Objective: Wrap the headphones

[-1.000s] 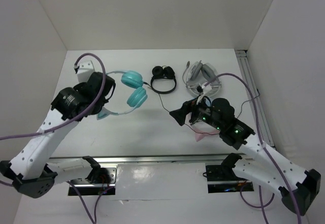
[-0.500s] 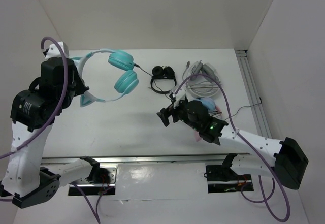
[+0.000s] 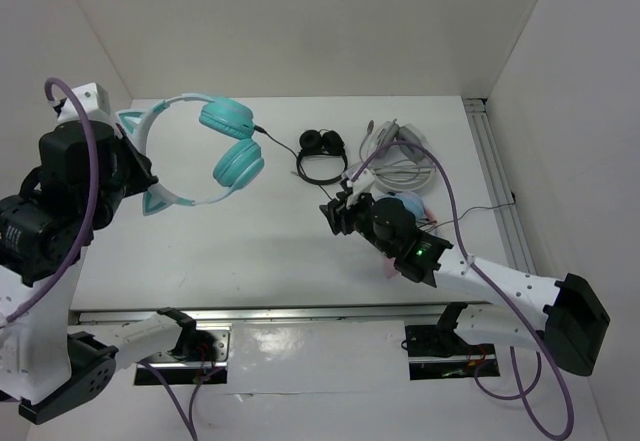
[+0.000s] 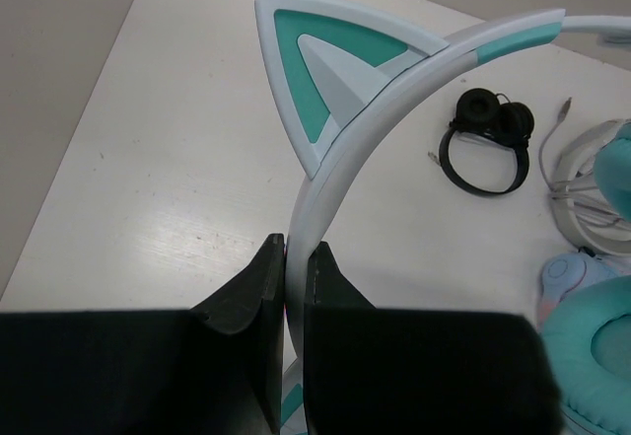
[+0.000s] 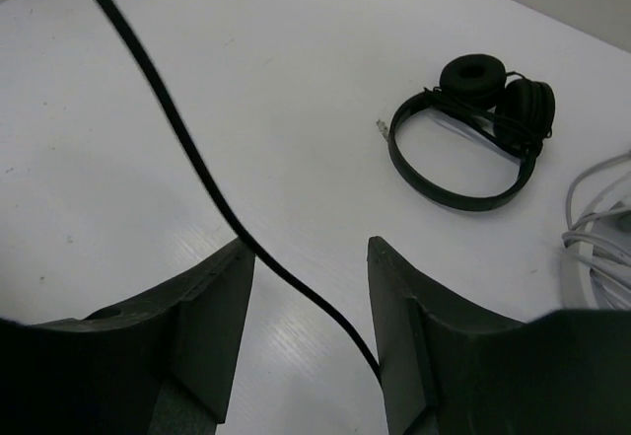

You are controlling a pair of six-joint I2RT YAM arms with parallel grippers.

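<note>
Headphones: teal cups, pale curved band, pointed ears.
Left tool: pinching band.
Right tool: agape, thin cable passing between.
Small black headphones: right of teal pair.

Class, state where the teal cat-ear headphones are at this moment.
The teal headphones are at the back left of the top view, their headband clamped in the left gripper, with the small black headphones to their right.
</note>
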